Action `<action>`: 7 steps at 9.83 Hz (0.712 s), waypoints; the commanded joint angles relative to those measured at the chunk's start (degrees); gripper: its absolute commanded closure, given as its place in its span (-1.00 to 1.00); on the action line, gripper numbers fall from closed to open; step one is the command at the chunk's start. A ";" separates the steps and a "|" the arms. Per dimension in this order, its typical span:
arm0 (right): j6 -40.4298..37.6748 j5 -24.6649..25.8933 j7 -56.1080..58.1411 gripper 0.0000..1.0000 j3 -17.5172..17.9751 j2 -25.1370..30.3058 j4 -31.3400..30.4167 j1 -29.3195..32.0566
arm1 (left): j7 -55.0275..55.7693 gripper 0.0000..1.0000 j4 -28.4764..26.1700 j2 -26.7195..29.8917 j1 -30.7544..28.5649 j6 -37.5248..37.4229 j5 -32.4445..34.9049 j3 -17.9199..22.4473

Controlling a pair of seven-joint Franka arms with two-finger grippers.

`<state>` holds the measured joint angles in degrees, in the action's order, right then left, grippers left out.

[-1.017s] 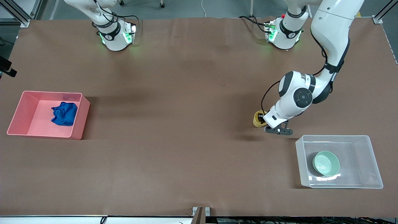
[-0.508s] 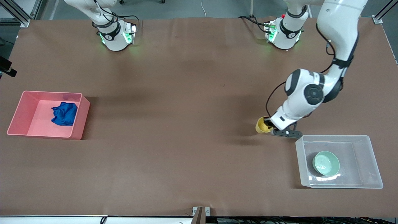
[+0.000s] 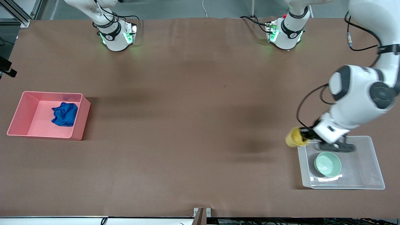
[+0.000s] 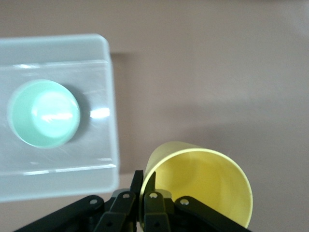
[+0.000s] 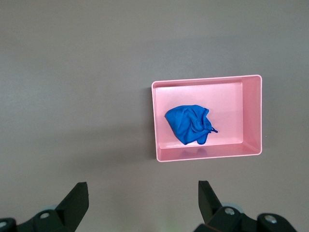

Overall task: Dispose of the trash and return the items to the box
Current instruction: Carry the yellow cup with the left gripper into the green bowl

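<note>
I count 1 yellow cup [image 3: 293,137] about upright, mouth up, pinched by left end effector [image 3: 307,135] over clear box [image 3: 373,162] corner w/ 1 green bowl [image 3: 327,163] inside; 1 blue fabric [image 3: 65,114] in pink bin [image 3: 22,107]; right end effector [image 5: 140,203] spread wide, high over worktop [image 3: 187,125]

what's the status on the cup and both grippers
Left gripper shut on yellow cup, at clear box corner. Right gripper open, waiting above the pink bin. Nothing in the way.

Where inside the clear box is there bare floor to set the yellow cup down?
In the clear box, the green bowl fills the end toward the table's middle. Bare floor lies between the bowl and the wall at the left arm's end. The left gripper, holding the yellow cup, crowds the corner nearest the bowl.
</note>
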<state>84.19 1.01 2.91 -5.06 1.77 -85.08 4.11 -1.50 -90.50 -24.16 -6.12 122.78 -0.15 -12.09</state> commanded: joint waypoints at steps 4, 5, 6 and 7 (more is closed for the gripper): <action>-0.69 0.66 -0.54 -1.00 0.48 -0.18 0.79 0.37 | -14.32 0.99 13.67 -15.90 -9.15 -1.05 5.24 1.72; -0.69 0.66 -0.54 -1.00 0.48 -0.18 0.79 0.37 | -14.41 0.99 14.20 -17.31 -9.60 -0.61 5.34 1.80; -0.69 0.66 -0.54 -1.00 0.48 -0.18 0.79 0.37 | -14.41 0.99 14.38 -18.54 -10.22 0.26 5.34 1.81; -0.69 0.66 -0.54 -1.00 0.48 -0.18 0.79 0.37 | -14.41 0.99 14.47 -19.33 -10.49 1.23 5.34 1.81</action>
<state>84.17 1.01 2.91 -5.05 1.73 -85.03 4.12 -16.00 -77.75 -40.52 -16.66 123.37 3.85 -10.09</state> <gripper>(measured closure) 0.000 0.965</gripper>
